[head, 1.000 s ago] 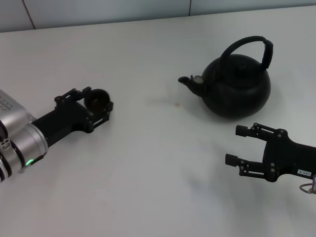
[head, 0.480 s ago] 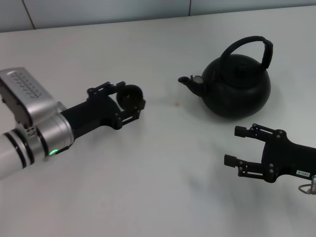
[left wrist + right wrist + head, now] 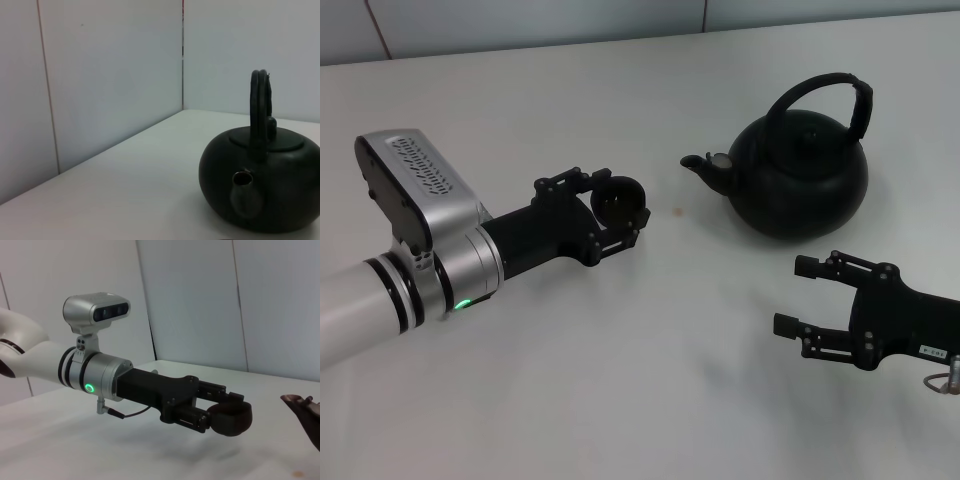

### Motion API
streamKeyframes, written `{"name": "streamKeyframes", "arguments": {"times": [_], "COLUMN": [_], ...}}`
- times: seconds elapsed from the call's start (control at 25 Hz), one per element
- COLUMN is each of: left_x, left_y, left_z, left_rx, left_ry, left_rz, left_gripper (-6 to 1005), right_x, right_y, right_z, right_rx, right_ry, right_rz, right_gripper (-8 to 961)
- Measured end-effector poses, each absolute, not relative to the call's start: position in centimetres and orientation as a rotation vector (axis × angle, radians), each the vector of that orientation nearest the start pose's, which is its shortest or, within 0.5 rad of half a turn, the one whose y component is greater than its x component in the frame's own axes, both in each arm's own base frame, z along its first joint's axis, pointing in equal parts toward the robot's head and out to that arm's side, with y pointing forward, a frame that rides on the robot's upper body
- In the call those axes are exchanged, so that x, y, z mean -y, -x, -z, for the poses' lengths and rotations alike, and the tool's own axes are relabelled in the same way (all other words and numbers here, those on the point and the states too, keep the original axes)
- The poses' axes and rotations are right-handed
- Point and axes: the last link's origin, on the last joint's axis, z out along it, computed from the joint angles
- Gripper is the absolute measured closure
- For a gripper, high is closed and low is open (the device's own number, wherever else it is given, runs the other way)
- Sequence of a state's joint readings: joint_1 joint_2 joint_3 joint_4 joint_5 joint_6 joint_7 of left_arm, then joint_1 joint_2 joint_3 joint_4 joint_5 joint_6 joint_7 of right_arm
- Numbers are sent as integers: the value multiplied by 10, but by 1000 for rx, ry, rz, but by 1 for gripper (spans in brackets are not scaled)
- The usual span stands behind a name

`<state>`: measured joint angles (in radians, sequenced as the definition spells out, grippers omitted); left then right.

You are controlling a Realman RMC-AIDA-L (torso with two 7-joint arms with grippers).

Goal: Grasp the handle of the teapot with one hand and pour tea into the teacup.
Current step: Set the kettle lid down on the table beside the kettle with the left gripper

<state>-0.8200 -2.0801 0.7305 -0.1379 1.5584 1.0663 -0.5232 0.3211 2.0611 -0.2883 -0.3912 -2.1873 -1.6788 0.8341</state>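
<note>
Placement of the teacup [image 3: 618,199] is the step in hand, judging by the layout: the left hand [image 3: 610,212] is holding the small dark cup between its closed fingers, raised just above the white surface [image 3: 620,380], a short way from the spout [image 3: 705,166] of the teapot [image 3: 800,172]. The right-wrist view is showing the cup clear of the surface and roughly level. To do this well, the left hand should be keeping the cup upright and lowering it gently just in front of the spout, near enough for a pour yet not touching the pot. The teapot is standing on the surface with its handle [image 3: 840,92] arched upright and free. The right hand [image 3: 798,295] is hovering open and empty beside the pot, on the robot's near side, well below the handle. No tea is showing in the cup.
</note>
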Motion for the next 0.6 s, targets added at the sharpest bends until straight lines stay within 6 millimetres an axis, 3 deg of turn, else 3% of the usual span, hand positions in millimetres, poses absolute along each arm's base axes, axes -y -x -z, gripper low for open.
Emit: {"name": "streamKeyframes", "arguments": {"times": [0.6], "left_x": [-346], "left_y": [239], "left_z": [123], "left_rx": [300], "left_ry": [2538], "left_rz": [526], "left_gripper": [249], "right_x": [-232], "right_y": [-340], "right_z": [10], "right_rx": [-513], "right_ry": [2540], "right_rz": [-788], "right_gripper": [143]}}
